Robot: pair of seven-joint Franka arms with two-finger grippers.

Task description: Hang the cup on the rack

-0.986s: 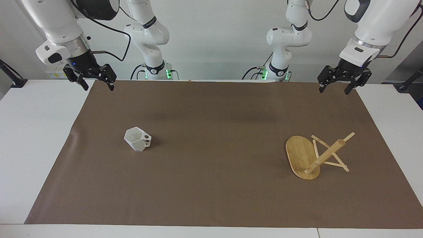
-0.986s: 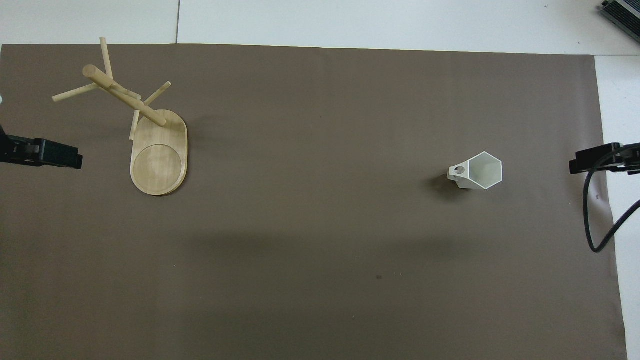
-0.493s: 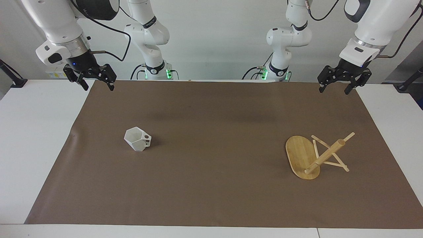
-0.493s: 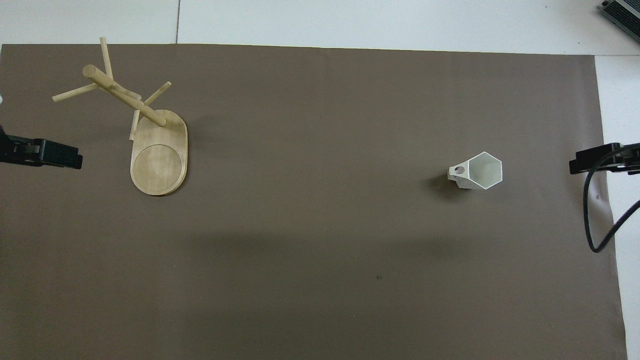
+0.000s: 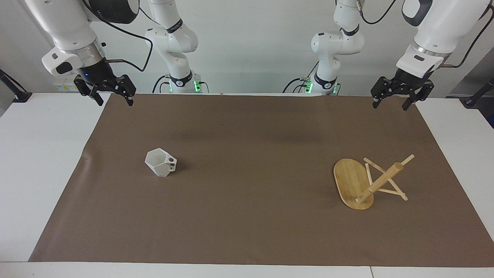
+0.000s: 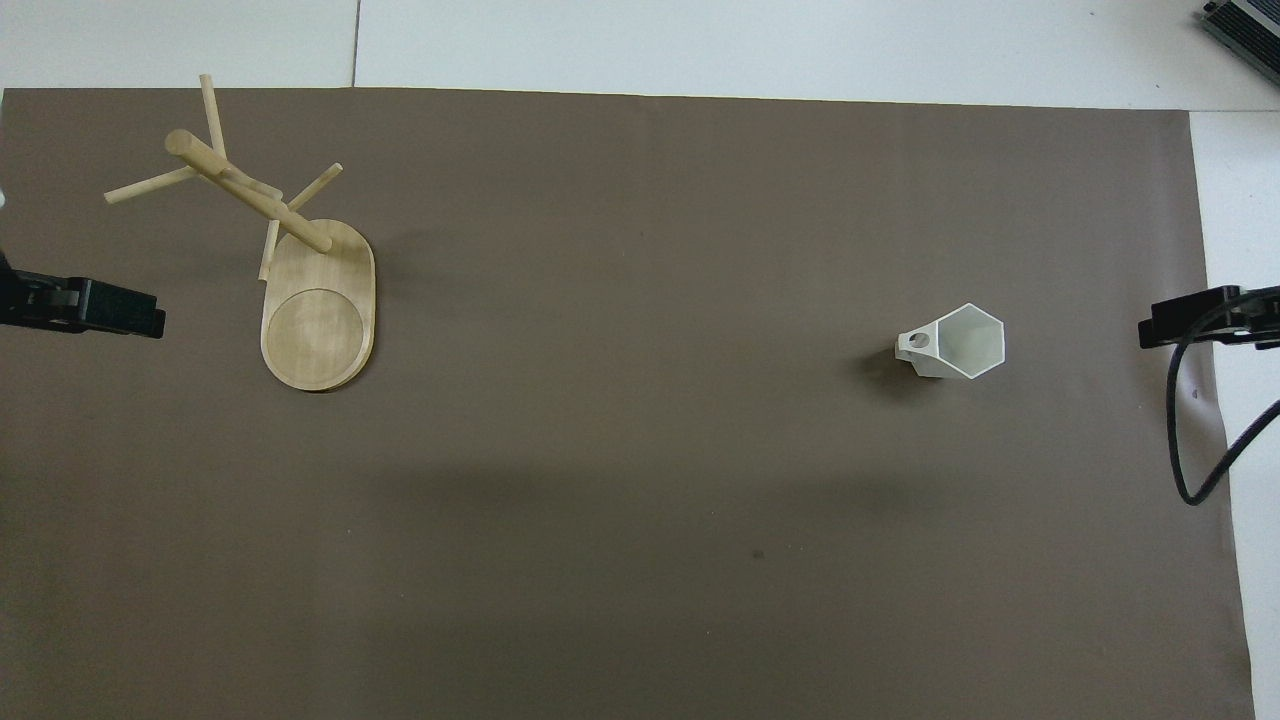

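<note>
The white faceted cup (image 5: 161, 163) stands mouth up on the brown mat toward the right arm's end, its handle pointing toward the middle of the table; it also shows in the overhead view (image 6: 955, 343). The bamboo rack (image 5: 353, 181) stands on its oval base toward the left arm's end, post and pegs bare; it also shows in the overhead view (image 6: 318, 320). My right gripper (image 5: 115, 101) hangs open and empty over the mat's corner near its base. My left gripper (image 5: 389, 105) hangs open and empty over the other corner near its base. Both arms wait.
The brown mat (image 5: 247, 216) covers most of the white table (image 5: 34, 162). A black cable (image 6: 1185, 440) hangs from the right arm at the mat's edge. A dark device (image 6: 1245, 25) sits at the table's corner farthest from the robots.
</note>
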